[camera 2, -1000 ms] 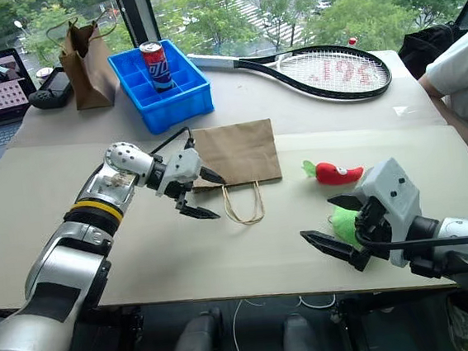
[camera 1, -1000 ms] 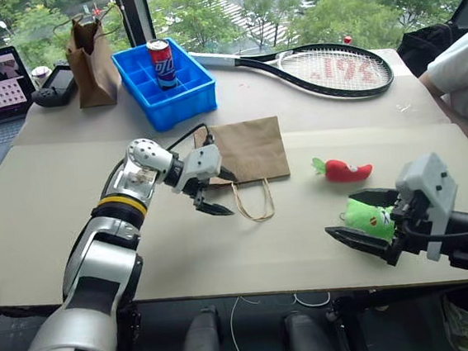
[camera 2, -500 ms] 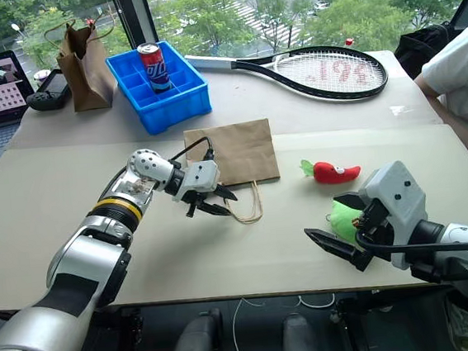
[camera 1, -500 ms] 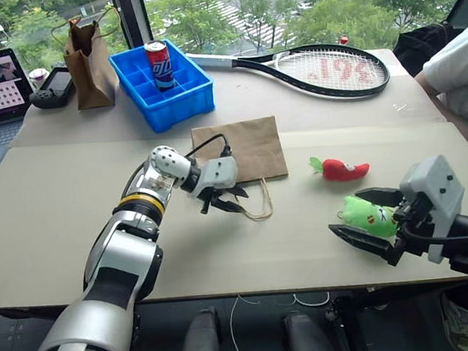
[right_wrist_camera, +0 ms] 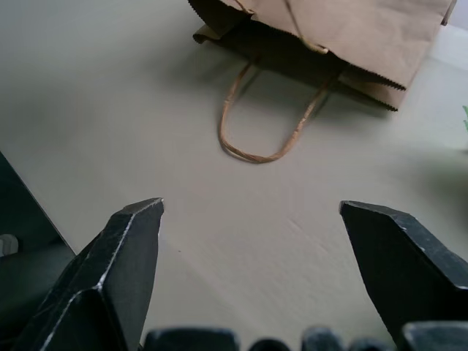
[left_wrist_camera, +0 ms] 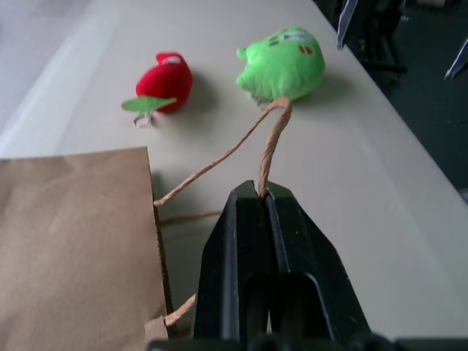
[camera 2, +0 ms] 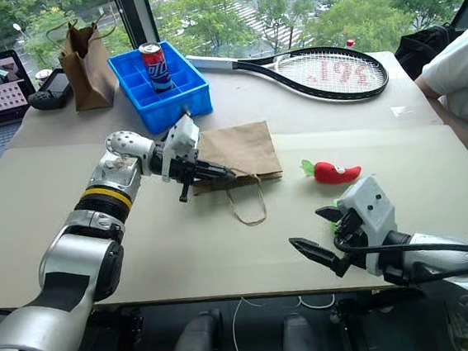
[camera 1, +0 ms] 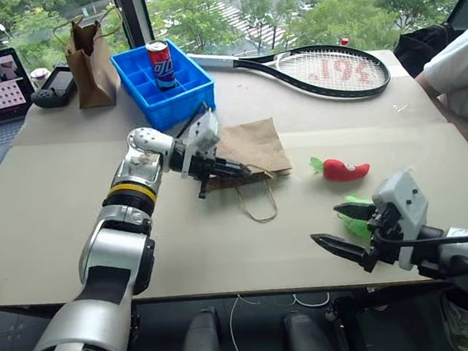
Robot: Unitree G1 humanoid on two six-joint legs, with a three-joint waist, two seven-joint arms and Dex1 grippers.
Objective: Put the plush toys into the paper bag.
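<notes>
left hand (left_wrist_camera: pixel 267 201) now pinches thin twine handle (left_wrist_camera: pixel 269 146)

beige table (camera 1: pixel 57 234), flat paper bag (camera 1: pixel 252 145) centre, 2 plush toys (camera 1: pixel 343 169) right, blue tray (camera 1: pixel 168 90), racket (camera 1: pixel 323 67) far

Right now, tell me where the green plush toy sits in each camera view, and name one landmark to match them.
Left eye view: green plush toy, lower right, partly behind the right gripper.
Right eye view: a green sliver by that gripper, lower right.
Left wrist view: upper middle, past the twine handle held in the left gripper.
Right wrist view: a green speck at the far right edge, too small to be sure.
Shared landmark: the paper bag.
</notes>
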